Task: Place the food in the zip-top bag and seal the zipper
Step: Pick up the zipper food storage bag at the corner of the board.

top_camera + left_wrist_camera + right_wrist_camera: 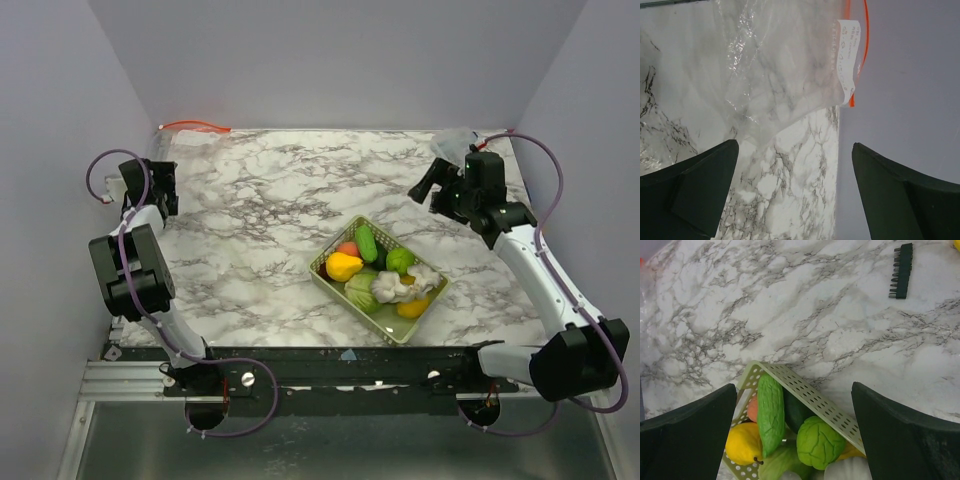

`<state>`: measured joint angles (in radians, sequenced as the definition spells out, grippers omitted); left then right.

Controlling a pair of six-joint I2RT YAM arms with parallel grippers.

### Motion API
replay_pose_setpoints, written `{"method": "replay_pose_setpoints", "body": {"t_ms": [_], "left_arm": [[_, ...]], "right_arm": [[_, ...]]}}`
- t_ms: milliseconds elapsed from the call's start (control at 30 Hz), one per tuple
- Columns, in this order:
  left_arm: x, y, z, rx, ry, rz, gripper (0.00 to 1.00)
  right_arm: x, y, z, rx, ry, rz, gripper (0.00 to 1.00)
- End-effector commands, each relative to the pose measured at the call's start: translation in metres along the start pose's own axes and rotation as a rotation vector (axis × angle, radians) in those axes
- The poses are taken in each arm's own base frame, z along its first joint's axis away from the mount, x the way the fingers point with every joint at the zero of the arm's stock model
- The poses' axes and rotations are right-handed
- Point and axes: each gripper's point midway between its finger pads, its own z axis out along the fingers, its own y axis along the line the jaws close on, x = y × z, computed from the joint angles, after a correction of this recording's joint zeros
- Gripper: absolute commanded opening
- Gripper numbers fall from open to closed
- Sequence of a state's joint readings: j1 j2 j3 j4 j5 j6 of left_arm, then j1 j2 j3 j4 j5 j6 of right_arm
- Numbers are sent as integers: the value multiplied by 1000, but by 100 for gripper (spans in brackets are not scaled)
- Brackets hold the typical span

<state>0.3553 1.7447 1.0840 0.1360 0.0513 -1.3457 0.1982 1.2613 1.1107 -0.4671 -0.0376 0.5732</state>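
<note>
Plainly, grey walls (pixel 350 60) box the marbled table (pixel 260 210); left fingers (pixel 690 195) and right fingers (pixel 905 440) gape apart.

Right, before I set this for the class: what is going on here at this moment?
Nothing is being handled yet. The toy food sits piled in the pale green mesh basket on the marble table. The right end effector hangs open and empty, facing the basket. The left end effector, also open and empty, faces the clear zip-top bag, which lies in the far left corner with its orange-red zipper by the wall. No food is in the bag.
</note>
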Motion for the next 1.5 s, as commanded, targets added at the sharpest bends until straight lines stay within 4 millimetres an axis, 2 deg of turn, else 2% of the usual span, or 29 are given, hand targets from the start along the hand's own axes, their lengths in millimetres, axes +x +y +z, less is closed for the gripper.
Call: {"method": "replay_pose_setpoints", "body": {"t_ms": [0, 67, 267, 433, 533, 600, 633, 700, 767, 833, 900, 1100, 1233, 1367, 1467], "left_arm": [[10, 1, 15, -57, 13, -44, 99], [17, 4, 22, -96, 28, -40, 99], [30, 32, 44, -279, 73, -107, 99], [36, 39, 62, -307, 87, -142, 98], [40, 44, 70, -316, 100, -165, 92], [39, 36, 73, -272, 85, -149, 79], [38, 33, 74, -249, 80, -145, 68], [38, 29, 73, -214, 78, -146, 39], [39, 24, 69, -169, 85, -131, 19], [43, 21, 63, -156, 113, -108, 7], [49, 18, 53, -142, 147, -87, 0], [66, 0, 12, -61, 249, 69, 0], [91, 1, -20, -26, 365, 180, 0], [118, 12, -51, -34, 486, 339, 0], [134, 5, -76, 8, 551, 454, 0]], "right_arm": [[-11, 1, -19, 8, -50, 0, 100], [-15, -2, -24, 23, -73, -2, 100], [-22, -6, -35, 50, -116, 7, 100], [-23, -6, -42, 48, -128, 14, 100], [-23, -6, -43, 48, -129, 21, 100], [-23, -5, -43, 47, -128, 23, 100], [-23, -5, -43, 49, -126, 25, 100], [-22, -6, -42, 51, -122, 30, 100], [-20, -5, -39, 44, -113, 34, 100], [-13, -1, -35, 13, -89, 19, 100], [-5, 3, -29, -24, -57, 9, 100], [15, 29, -17, -213, 32, -59, 100], [20, 47, -16, -336, 40, -82, 100], [26, 58, -9, -396, 68, -92, 100], [32, 64, -1, -405, 102, -96, 100]]}}
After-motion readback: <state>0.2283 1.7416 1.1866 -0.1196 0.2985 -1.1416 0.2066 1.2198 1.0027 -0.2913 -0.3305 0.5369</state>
